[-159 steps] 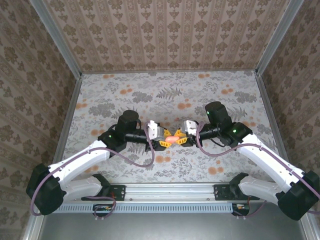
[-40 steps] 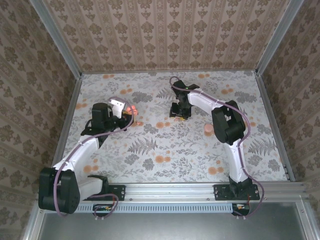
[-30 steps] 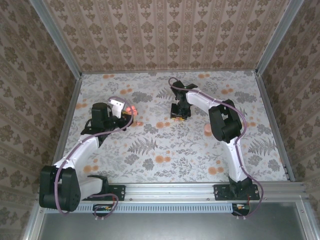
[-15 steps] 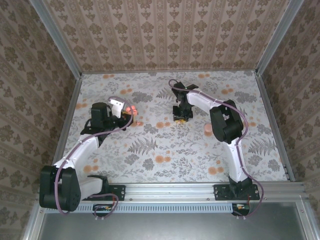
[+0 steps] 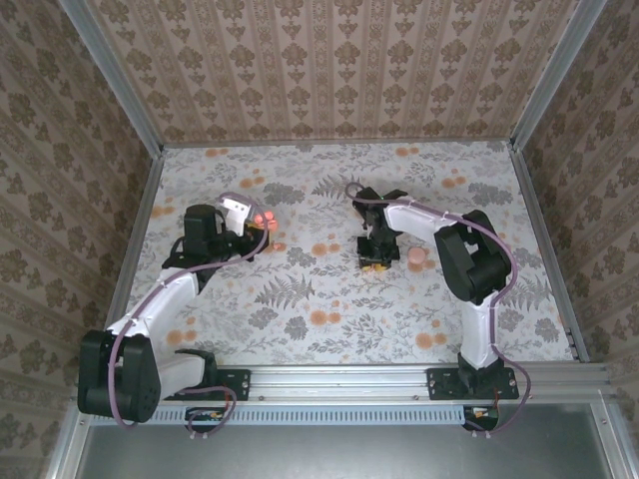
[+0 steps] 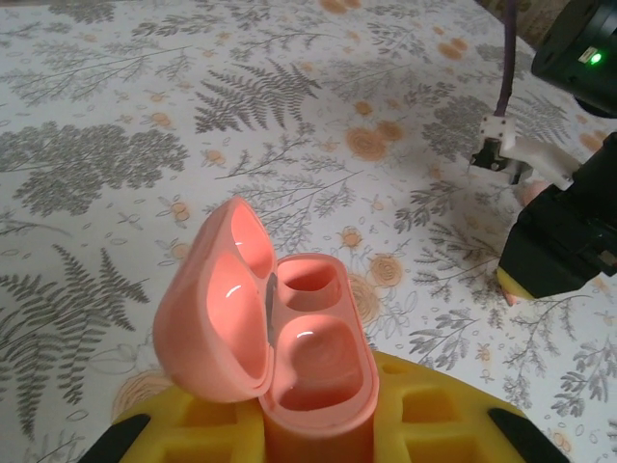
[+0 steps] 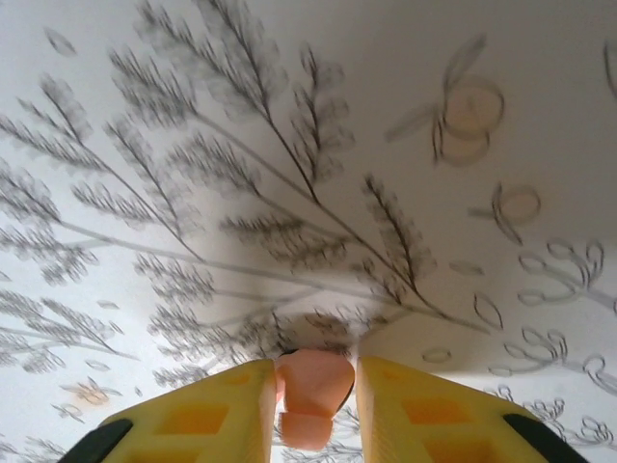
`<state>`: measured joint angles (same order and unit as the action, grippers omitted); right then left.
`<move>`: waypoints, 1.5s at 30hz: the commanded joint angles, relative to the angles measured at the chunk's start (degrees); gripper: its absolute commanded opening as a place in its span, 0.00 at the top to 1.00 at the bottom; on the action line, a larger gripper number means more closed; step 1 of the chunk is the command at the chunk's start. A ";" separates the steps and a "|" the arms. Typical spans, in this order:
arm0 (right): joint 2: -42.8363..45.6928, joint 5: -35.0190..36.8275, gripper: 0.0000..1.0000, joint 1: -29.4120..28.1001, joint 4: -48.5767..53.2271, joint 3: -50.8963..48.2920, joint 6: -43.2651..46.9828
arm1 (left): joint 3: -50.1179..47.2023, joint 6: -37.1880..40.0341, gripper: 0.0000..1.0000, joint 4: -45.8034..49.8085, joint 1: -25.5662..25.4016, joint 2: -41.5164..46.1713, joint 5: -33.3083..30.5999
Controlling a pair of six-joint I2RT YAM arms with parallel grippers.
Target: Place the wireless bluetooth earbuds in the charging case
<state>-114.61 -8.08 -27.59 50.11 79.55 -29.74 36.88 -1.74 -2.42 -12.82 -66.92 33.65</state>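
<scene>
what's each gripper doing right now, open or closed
left gripper: closed on the charging case, whose lid is open
right gripper: closed on one earbud

Glossy plastic charging case (image 6: 318, 371), smooth plastic earbud (image 7: 313, 381), matt table (image 6: 116, 77)

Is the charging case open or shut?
Open: the charging case, held in the left gripper, has its lid swung back, and both wells are exposed and look empty.
</scene>
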 commanded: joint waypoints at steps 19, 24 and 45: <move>-0.70 -0.37 0.70 -0.33 -2.04 0.60 -2.81 | 0.35 0.75 0.81 -1.83 -2.58 -0.41 2.47; -0.54 1.16 0.72 -0.83 -1.36 0.26 -2.78 | -0.06 0.59 0.81 -2.24 -2.82 -0.69 2.39; 15.44 3.44 0.78 -1.49 -22.72 -16.28 -9.20 | -9.55 0.63 0.81 -27.90 -15.68 -14.33 -0.14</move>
<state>-102.28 -6.33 -28.58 34.26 65.84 -36.71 27.75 -1.87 -22.28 -26.35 -79.24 33.01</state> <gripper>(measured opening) 0.220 0.205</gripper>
